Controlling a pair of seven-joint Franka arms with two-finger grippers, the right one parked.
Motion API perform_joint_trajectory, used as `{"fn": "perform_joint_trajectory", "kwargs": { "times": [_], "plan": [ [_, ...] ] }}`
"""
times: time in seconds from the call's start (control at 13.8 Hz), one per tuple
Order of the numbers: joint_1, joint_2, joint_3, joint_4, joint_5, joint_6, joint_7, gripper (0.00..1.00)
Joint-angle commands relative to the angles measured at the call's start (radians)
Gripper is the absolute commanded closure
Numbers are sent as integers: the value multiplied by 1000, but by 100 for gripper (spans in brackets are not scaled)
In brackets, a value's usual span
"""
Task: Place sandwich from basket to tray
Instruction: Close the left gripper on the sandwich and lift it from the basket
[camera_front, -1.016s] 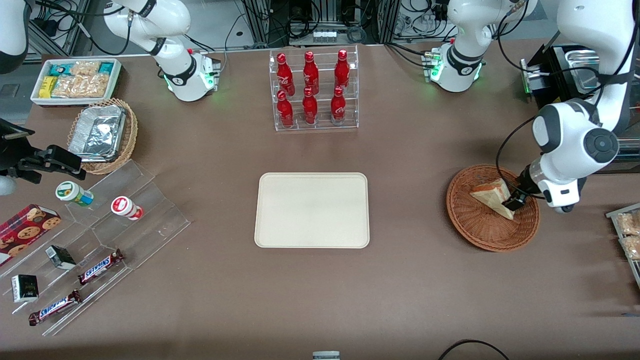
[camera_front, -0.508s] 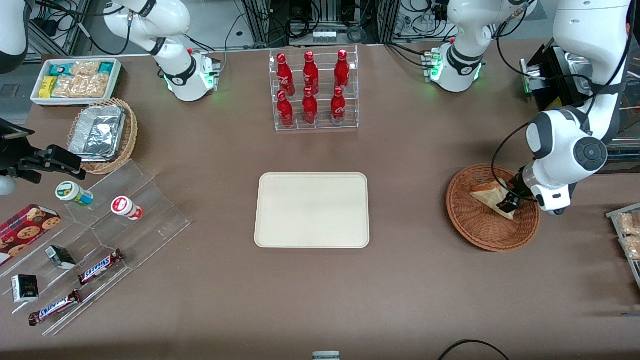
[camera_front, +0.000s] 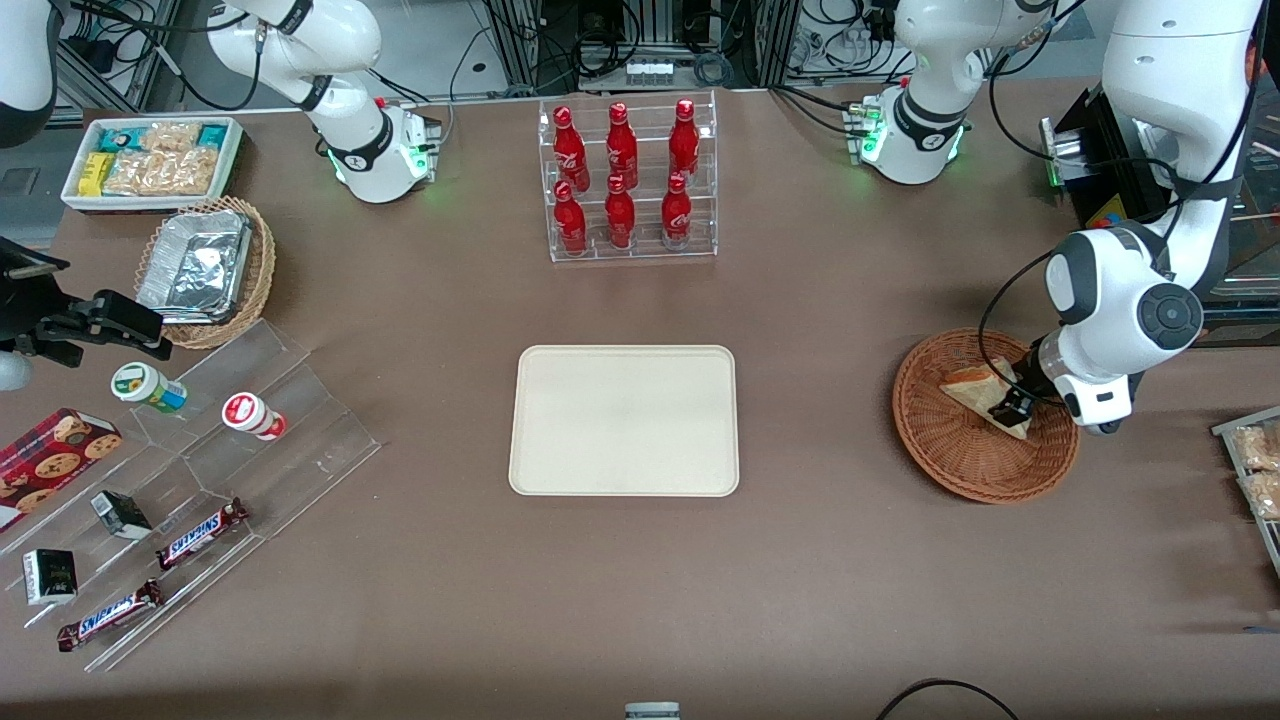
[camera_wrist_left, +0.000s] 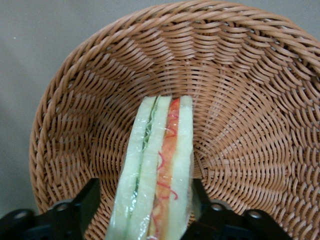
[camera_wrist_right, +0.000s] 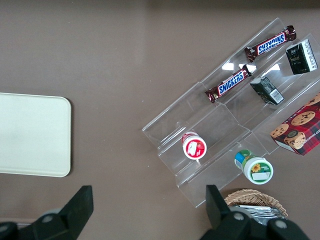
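Note:
The sandwich (camera_front: 972, 384) is a tan wedge lying in the reddish-brown wicker basket (camera_front: 958, 462) toward the working arm's end of the table. In the left wrist view its layered edge (camera_wrist_left: 161, 165) of red, white and green stands between the two black fingers (camera_wrist_left: 92, 197), with the basket's weave (camera_wrist_left: 240, 75) around it. My gripper (camera_front: 1010, 408) (camera_wrist_left: 146, 189) is open and straddles the wedge's thick end. One finger touches the bread and the other stands a little off it. The cream tray (camera_front: 624, 470) (camera_wrist_right: 30, 135) lies at mid-table, bare.
A clear rack of red bottles (camera_front: 627, 180) stands farther from the camera than the tray. Toward the parked arm's end are an acrylic stand with snack bars and cups (camera_front: 200, 480), a tan basket of foil containers (camera_front: 205, 270) and a white snack bin (camera_front: 150, 160). Packets (camera_front: 1255, 470) lie beside the basket.
The gripper has slid a little farther in over the sandwich's thick end and the arm has drawn closer above the basket. The sandwich has stayed in the basket.

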Motion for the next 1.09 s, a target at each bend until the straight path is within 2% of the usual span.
{"fn": "perform_joint_trajectory", "kwargs": {
  "times": [0.0,0.15,0.36,0.51,0.65,1.02],
  "plan": [
    [-14,0,-3,10,0,2,-12,37],
    [-15,-24,-6,14,-1,-50,-3,54],
    [-15,-76,-11,83,0,-197,0,73],
    [-32,-87,-20,164,5,-308,3,74],
    [-101,-89,-29,246,8,-394,57,74],
    [-305,-49,-29,300,10,-388,101,74]
  ]
}}
